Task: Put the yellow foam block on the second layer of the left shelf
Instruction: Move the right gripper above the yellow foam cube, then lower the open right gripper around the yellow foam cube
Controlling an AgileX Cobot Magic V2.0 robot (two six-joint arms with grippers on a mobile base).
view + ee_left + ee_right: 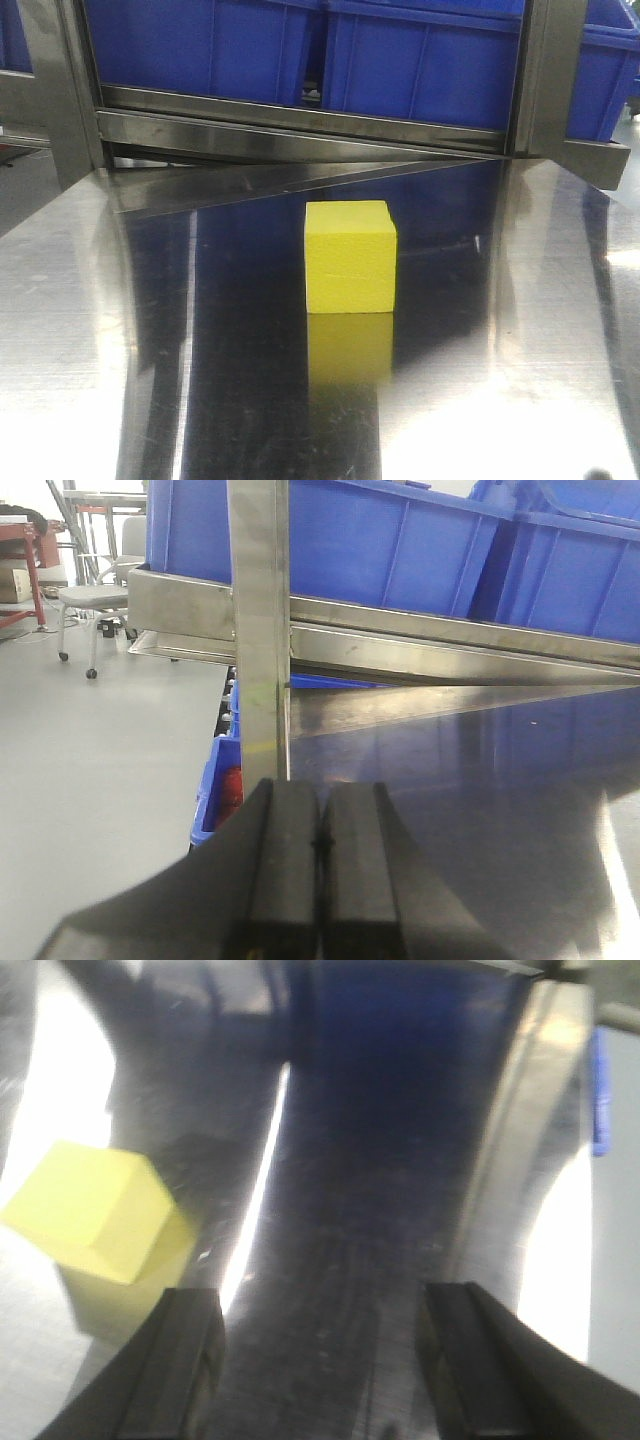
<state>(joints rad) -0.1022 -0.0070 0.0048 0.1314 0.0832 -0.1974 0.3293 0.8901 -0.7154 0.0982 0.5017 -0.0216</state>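
Note:
The yellow foam block (350,256) stands alone on the shiny steel shelf surface (250,400) in the front view, its reflection just below it. In the right wrist view the yellow foam block (95,1212) lies ahead and to the left of my right gripper (322,1305), which is open and empty above the steel. My left gripper (320,810) is shut with nothing between its pads, near the shelf's left upright post (258,630). Neither gripper shows in the front view.
Blue plastic bins (300,45) sit on the steel shelf rail (300,125) behind the block. Steel uprights (545,75) stand at both sides. In the left wrist view a blue bin (215,790) sits below the shelf edge, and a chair (95,600) stands on the grey floor.

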